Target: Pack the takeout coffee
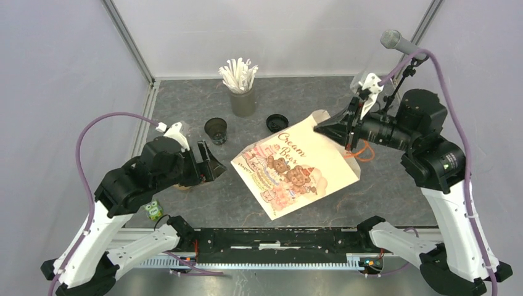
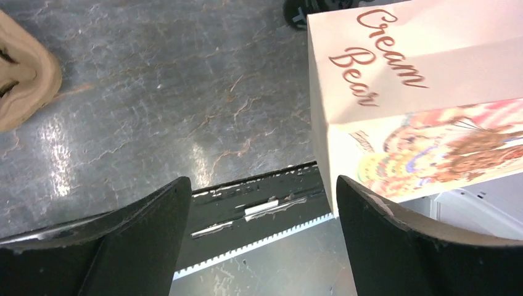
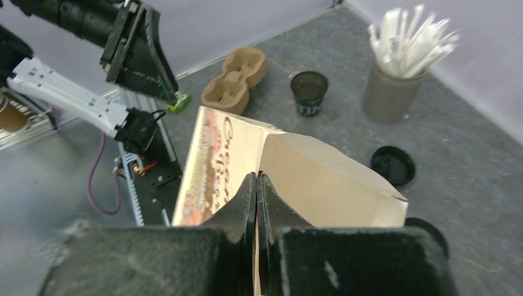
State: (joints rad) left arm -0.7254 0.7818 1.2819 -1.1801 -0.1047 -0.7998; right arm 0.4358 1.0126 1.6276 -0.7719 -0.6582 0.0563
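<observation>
The left gripper [image 1: 208, 161] hangs left of the paper bag [image 1: 296, 169], its jaws wide apart with nothing between them, over bare table [image 1: 376, 200]. The right gripper [image 3: 257, 179] is pinched tight on the bag's far open rim. Beyond the bag's left corner, apart from it, a black cup [image 1: 216, 131] stands upright, tapered and lidless. A round black lid [image 1: 277, 123] lies flat just beside the bag's far edge. Bare tabletop separates bag and cup. Farther back stands the grey straw cup [image 1: 242, 98].
</observation>
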